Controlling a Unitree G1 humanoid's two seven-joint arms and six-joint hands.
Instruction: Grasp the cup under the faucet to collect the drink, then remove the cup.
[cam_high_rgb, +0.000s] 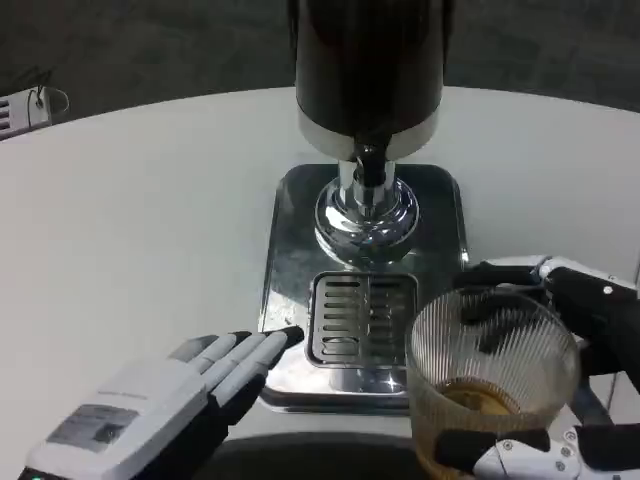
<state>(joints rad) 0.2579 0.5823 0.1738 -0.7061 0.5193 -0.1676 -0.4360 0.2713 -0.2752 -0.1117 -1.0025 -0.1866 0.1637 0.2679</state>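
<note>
Right hand (560, 380) has its fingers wrapped around the cup (492, 385), amber drink inside; left hand (165, 400) hovers flat, fingers together, by the tray (290, 260).

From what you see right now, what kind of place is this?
Probably a drinks station on a test bench, not a real cafe: a dark drink dispenser on a steel drip tray on a bare white table, with the right hand holding a ribbed glass cup.

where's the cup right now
In the head view the cup sits at lower right, held by the right hand, just right of the drip grate.
</note>
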